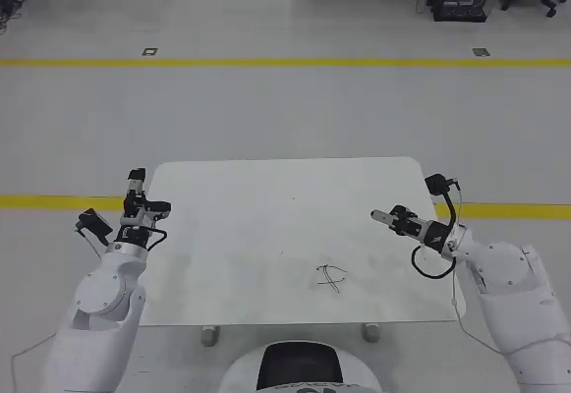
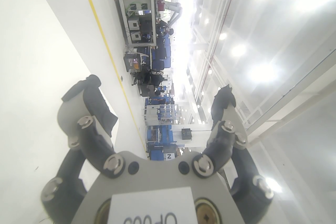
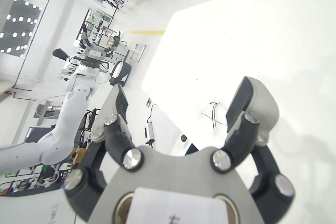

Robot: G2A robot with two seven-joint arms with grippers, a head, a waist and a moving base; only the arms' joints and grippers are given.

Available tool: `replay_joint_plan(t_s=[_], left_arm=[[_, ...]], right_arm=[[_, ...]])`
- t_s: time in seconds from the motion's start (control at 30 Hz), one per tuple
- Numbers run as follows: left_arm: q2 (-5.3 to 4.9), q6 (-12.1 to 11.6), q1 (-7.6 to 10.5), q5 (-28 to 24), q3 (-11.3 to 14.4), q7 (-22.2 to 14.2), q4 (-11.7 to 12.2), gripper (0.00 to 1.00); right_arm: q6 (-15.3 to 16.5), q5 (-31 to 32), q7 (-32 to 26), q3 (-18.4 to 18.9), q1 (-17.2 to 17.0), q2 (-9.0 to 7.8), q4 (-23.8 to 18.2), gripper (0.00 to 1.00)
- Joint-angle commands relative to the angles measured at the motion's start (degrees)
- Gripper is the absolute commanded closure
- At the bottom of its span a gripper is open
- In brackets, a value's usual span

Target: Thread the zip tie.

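A white printed label (image 2: 151, 205) sits on the grey metal plate of the left hand (image 2: 157, 86), which is spread apart and empty at the smooth white counter's (image 1: 265, 216) 9 o'clock edge. The right hand (image 3: 182, 86), with its ribbed black pads (image 3: 122, 101) apart, hangs at 3 o'clock. The zip tie (image 1: 331, 278), thin crossed black strands, lies at 5 o'clock.

Ceiling lamps (image 2: 265, 72) are shining strongly and are flaring into white patches in the left wrist view. The bench (image 3: 236, 25) is glaring almost pure white in the right wrist view. In the top view light is falling evenly. Both wrist views are bending straight lines near the edges.
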State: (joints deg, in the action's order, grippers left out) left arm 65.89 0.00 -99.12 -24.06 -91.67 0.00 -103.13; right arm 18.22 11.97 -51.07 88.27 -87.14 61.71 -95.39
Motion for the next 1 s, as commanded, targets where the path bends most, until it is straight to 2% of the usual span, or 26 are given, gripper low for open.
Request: replay_joint_plan(t_s=[0.0, 0.17, 0.23, 0.43, 0.77, 0.83, 0.9, 0.97], left_arm=[[0.0, 0.0, 0.0, 0.0, 0.0, 0.0, 0.0, 0.0], [0.0, 0.0, 0.0, 0.0, 0.0, 0.0, 0.0, 0.0], [0.0, 0.0, 0.0, 0.0, 0.0, 0.0, 0.0, 0.0], [0.0, 0.0, 0.0, 0.0, 0.0, 0.0, 0.0, 0.0], [0.0, 0.0, 0.0, 0.0, 0.0, 0.0, 0.0, 0.0], [0.0, 0.0, 0.0, 0.0, 0.0, 0.0, 0.0, 0.0], [0.0, 0.0, 0.0, 0.0, 0.0, 0.0, 0.0, 0.0], [0.0, 0.0, 0.0, 0.0, 0.0, 0.0, 0.0, 0.0]], right_arm=[[0.1, 5.9, -1.7, -1.2, 1.0, -0.22, -1.7, 0.0], [-0.9, 14.3, -7.2, -5.9, 5.1, -0.51, -4.2, 0.0], [-2.2, 18.5, -10.0, -8.9, 7.0, -0.5, -4.6, 0.0], [-3.5, 28.1, -12.3, -18.7, 10.4, 0.13, -3.5, 0.0], [-3.7, 28.5, -12.1, -19.0, 10.6, 0.16, -3.3, 0.0], [-3.9, 34.2, -14.1, -20.2, 11.2, 0.0, -4.3, 0.0], [-7.0, 40.4, -17.1, -24.0, 12.3, 0.29, -6.4, 0.0], [-8.5, 42.9, -19.6, -26.8, 13.6, 0.64, -7.4, 0.0]])
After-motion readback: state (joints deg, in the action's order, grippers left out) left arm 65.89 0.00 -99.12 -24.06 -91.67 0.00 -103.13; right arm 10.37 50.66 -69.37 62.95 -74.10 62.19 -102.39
